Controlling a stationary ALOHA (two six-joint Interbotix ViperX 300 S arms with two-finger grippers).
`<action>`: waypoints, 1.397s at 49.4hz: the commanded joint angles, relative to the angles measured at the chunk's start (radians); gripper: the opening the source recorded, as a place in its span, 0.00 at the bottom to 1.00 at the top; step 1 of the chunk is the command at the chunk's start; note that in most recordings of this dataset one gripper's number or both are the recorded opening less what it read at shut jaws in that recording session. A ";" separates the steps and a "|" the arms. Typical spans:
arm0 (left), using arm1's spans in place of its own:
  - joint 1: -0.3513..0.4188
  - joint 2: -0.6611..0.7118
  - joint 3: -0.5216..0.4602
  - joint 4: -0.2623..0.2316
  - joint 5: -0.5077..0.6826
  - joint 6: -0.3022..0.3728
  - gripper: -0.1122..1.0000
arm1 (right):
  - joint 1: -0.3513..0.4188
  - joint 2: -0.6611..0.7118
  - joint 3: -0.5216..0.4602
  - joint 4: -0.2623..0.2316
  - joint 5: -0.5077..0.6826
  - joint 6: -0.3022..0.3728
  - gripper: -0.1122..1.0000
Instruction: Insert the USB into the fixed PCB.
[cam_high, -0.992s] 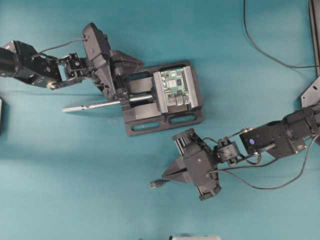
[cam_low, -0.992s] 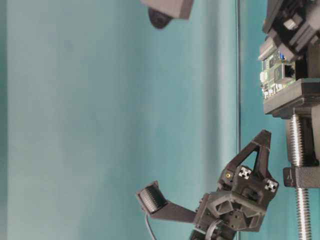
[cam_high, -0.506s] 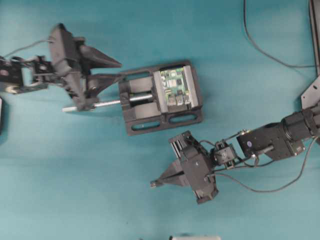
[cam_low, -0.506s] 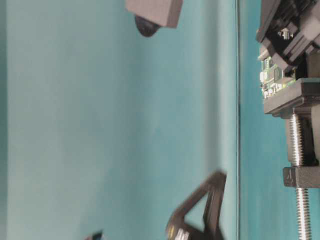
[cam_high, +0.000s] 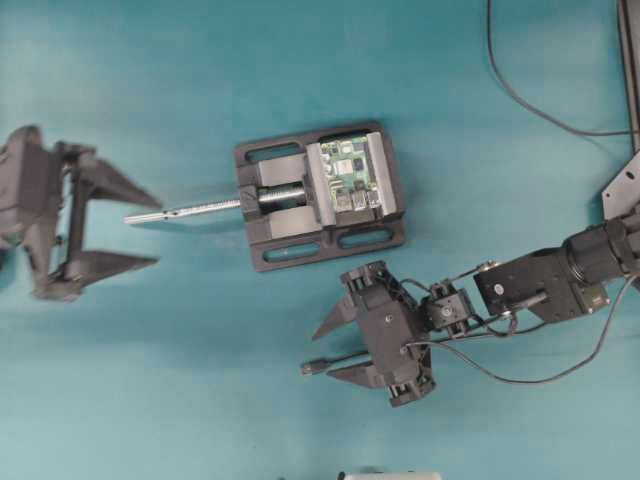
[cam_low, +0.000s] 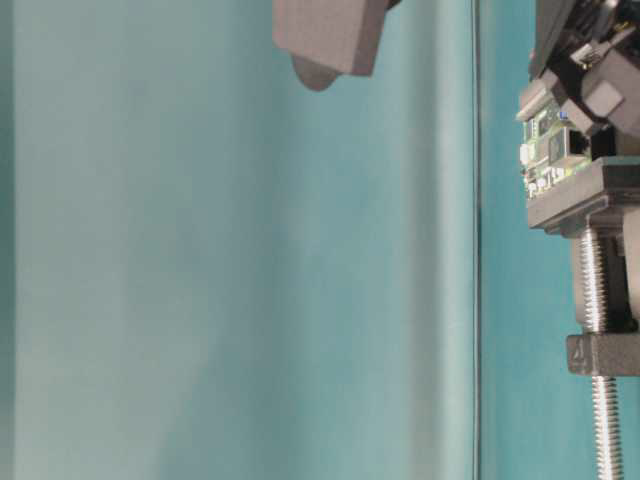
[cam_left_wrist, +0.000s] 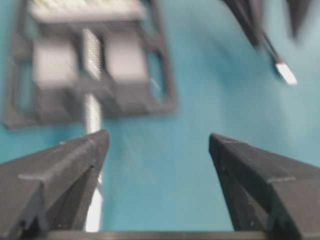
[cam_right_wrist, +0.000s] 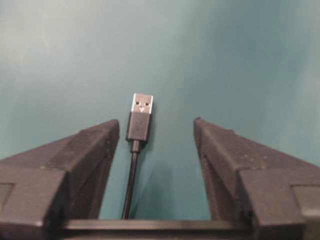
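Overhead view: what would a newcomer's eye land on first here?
The black vise in the middle of the teal table, clamping the small green circuit board. Next, the right gripper below it, jaws open, with the USB plug lying between them. The left gripper stands open at the far left, empty.

Teal table (cam_high: 200, 400), black vise (cam_high: 320, 196), USB (cam_high: 311, 367) lying flat, loose cable (cam_high: 530, 105)
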 joint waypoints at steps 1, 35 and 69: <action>-0.009 -0.086 0.032 0.003 -0.009 -0.015 0.96 | 0.003 -0.005 -0.012 0.005 -0.003 0.003 0.64; -0.008 -0.499 0.189 0.003 0.098 -0.015 0.96 | 0.080 0.054 -0.041 0.256 0.035 -0.057 0.63; -0.008 -0.499 0.210 0.003 0.097 -0.015 0.96 | 0.153 0.084 -0.075 0.391 0.035 -0.095 0.63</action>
